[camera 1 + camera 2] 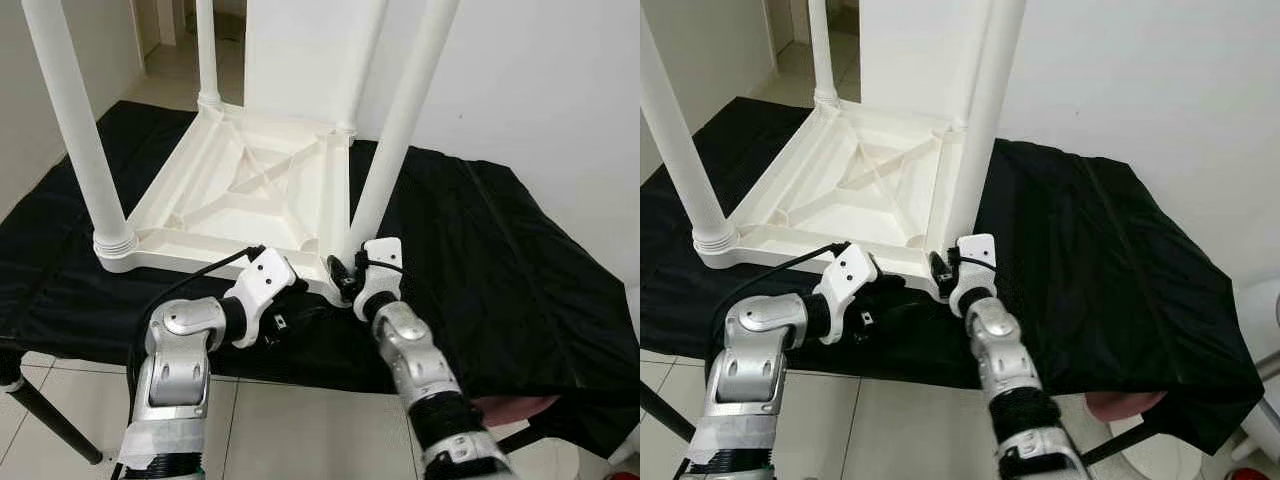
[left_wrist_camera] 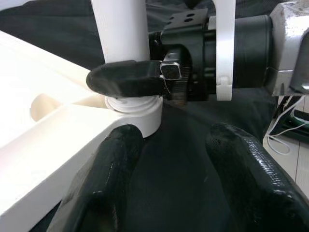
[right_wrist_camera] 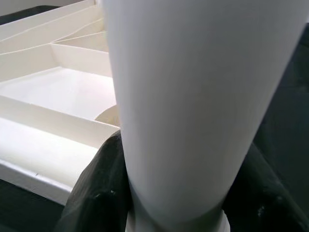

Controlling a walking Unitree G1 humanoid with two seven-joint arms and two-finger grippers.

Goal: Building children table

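A white plastic children's table (image 1: 240, 180) lies upside down on a black cloth, its legs pointing up. My right gripper (image 1: 345, 272) is shut on the base of the near right leg (image 1: 395, 130), just above its socket at the table's corner. The right wrist view has that leg (image 3: 193, 96) between the two black fingers (image 3: 94, 193). My left gripper (image 1: 300, 300) sits low beside the same corner, open. In the left wrist view its fingers (image 2: 104, 179) are spread over the cloth, one close to the corner socket (image 2: 140, 108).
The black cloth (image 1: 500, 260) covers a low stand and hangs over its front edge. A black stand leg (image 1: 50, 420) slants at lower left above the tiled floor (image 1: 300, 430). A white wall (image 1: 560, 90) rises behind. A pink object (image 1: 510, 408) peeks out under the cloth.
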